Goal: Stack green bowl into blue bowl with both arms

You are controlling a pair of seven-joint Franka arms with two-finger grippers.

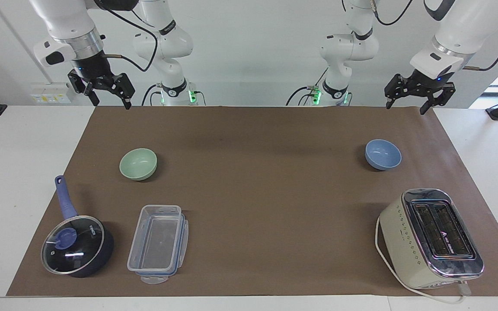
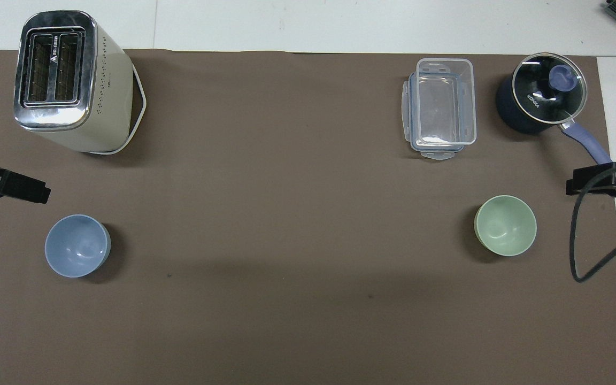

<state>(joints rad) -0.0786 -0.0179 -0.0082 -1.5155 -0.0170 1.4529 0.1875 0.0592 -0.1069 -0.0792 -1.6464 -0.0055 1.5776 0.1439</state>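
only in the facing view, both jaws spread: left gripper (image 1: 413,100), right gripper (image 1: 107,96)

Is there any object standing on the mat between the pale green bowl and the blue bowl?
No. The small pale mint-green bowl and the small periwinkle-blue bowl have only bare brown mat between them.

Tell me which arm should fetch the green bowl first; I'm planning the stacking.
Probably the right arm. The green bowl sits toward its end of the table, and the right hand hangs open above that end. The left hand, also open, hangs above the end where the blue bowl sits.
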